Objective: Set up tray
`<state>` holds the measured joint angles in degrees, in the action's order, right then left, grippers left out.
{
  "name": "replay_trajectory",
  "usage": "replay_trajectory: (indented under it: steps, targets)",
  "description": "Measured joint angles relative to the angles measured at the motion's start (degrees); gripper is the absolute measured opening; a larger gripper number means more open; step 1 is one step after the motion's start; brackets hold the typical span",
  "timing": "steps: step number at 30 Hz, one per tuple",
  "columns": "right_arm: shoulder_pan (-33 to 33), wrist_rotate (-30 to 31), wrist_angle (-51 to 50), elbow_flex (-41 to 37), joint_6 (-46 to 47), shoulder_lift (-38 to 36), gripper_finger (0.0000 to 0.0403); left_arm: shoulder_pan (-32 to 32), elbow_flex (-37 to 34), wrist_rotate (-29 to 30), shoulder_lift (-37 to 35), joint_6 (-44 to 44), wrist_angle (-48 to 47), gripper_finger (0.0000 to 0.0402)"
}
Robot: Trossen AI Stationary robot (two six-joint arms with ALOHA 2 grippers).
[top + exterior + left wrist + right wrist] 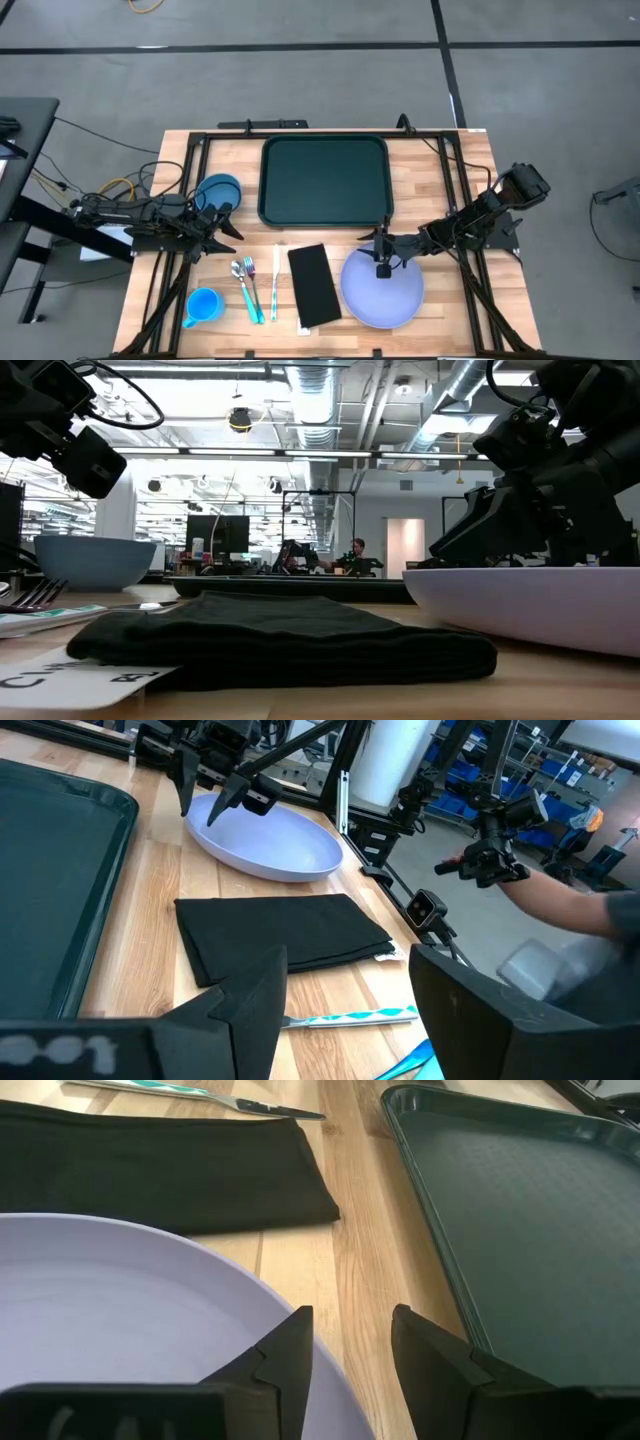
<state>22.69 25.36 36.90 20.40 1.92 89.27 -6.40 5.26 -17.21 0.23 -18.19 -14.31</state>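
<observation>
Overhead and table-level cameras share the plate (pixel 382 293) with both wrist cameras.

The dark green rectangular plastic tray (pixel 540 1210) looks finely textured, the black folded cloth napkin (pixel 160 1165) matt, the pale wooden table (pixel 350 1220) smooth-grained.

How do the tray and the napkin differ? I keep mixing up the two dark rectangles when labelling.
The tray is dark green, the napkin black. The tray is clearly larger than the napkin. The tray has a raised rim and rounded corners; the napkin is flat folded cloth. The tray sits at the table's far middle, the napkin nearer the front, beside the plate. Both are rectangular and carry nothing.
</observation>
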Motion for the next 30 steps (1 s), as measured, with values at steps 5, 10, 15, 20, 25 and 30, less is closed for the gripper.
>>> replay_trajectory:
  steps: [5, 10, 15, 20, 25, 30]
  targets:
    - [0.0, 0.0, 0.0, 0.0, -0.7, 0.0, 0.0127, 0.0, 0.0, 0.0, 0.0, 0.0, 0.0, 0.02]
    - [-0.6, 0.0, 5.2, 0.0, -5.4, 0.0, 0.0127, 0.0, 0.0, 0.0, 0.0, 0.0, 0.0, 0.02]
    - [-0.5, 0.0, 20.3, 4.9, -16.6, 0.0, 0.0127, 0.0, 0.0, 0.0, 0.0, 0.0, 1.6, 0.02]
    - [0.1, 0.1, 23.4, 11.8, -18.0, 0.0, 0.0127, 0.0, -0.1, 5.0, 0.0, 1.6, 2.1, 0.02]
    - [-0.9, 0.1, 23.2, 15.8, -20.1, 0.0, 0.0127, 0.0, -0.2, 15.0, 0.0, -0.1, 2.7, 0.02]
    - [-4.1, 1.7, 23.4, 18.2, -23.2, -2.6, 0.0127, 0.0, -0.3, 19.9, 0.0, 4.4, 5.8, 0.02]
